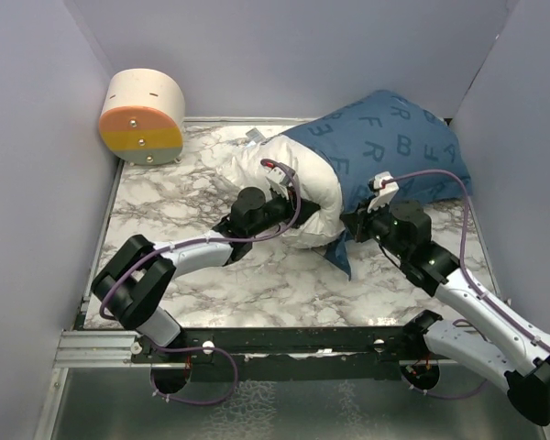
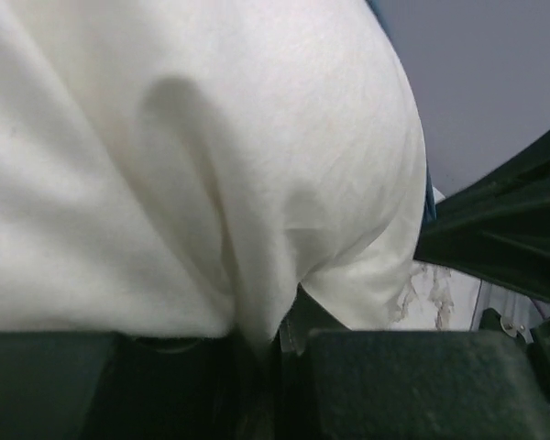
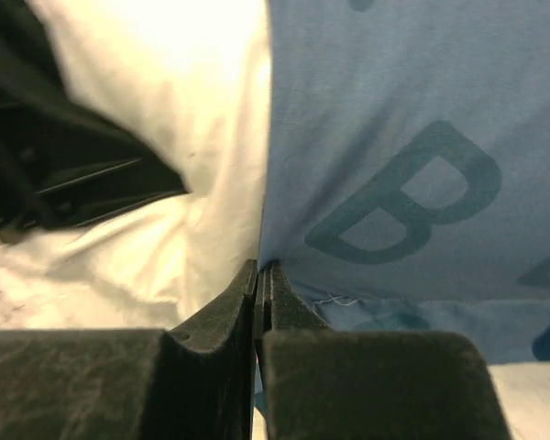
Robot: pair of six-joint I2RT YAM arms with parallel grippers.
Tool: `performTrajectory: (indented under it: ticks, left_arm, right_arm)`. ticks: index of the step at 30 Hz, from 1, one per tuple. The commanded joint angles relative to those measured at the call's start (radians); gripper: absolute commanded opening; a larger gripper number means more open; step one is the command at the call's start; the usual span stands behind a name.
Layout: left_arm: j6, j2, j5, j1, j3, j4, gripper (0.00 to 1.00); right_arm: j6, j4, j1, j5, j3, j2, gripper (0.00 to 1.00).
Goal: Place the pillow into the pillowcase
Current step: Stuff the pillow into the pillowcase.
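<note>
Right wrist: my right claw [image 3: 260, 275] pinches pillowcase [image 3: 422, 119] hem — pillow [image 3: 211, 110] sticks out leftward, left claw [image 2: 280, 335] gripping it.

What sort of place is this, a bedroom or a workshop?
Probably a robot test booth, not a bedroom: a marble-patterned table boxed in by plain grey panels, a left arm and right arm bolted to a rail at its edge, working on a pillow and pillowcase.
</note>
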Motion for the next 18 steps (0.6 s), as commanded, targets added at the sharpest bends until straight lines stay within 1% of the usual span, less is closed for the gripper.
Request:
performTrajectory:
  ticks: [1,3,6,8,10,11,12,14,15,16,18]
  left_arm:
    - [0.11,0.049,0.031,-0.016,0.101,0.322,0.07]
    - [0.15,0.064,0.008,-0.035,0.119,0.375,0.07]
    - [0.203,0.083,-0.042,-0.077,0.123,0.43,0.06]
    - [0.239,0.102,-0.087,-0.116,0.109,0.462,0.06]
    - [0.249,0.136,-0.136,-0.158,0.078,0.518,0.05]
    - [0.242,0.156,-0.161,-0.174,0.058,0.55,0.05]
    - [0.228,0.183,-0.186,-0.185,0.019,0.585,0.05]
    - [0.182,0.223,-0.232,-0.19,-0.057,0.672,0.06]
    - [0.162,0.235,-0.252,-0.191,-0.094,0.719,0.06]
    - [0.15,0.243,-0.267,-0.189,-0.124,0.758,0.06]
    - [0.125,0.246,-0.272,-0.187,-0.156,0.779,0.06]
  right_arm:
    - [0.029,0.19,0.021,-0.555,0.062,-0.002,0.01]
    - [0.044,0.203,0.022,-0.639,0.099,0.016,0.01]
    - [0.08,0.228,0.022,-0.714,0.136,0.032,0.01]
    - [0.125,0.263,0.022,-0.754,0.132,0.041,0.01]
    - [0.17,0.32,0.021,-0.771,0.092,0.043,0.01]
    - [0.177,0.315,0.022,-0.732,0.072,0.036,0.01]
    - [0.173,0.276,0.022,-0.674,0.065,0.022,0.01]
    - [0.134,0.148,0.021,-0.517,0.066,-0.034,0.01]
    - [0.11,0.094,0.022,-0.462,0.069,-0.073,0.01]
    - [0.087,0.042,0.022,-0.408,0.07,-0.133,0.05]
    - [0.057,-0.048,0.021,-0.3,0.074,-0.215,0.25]
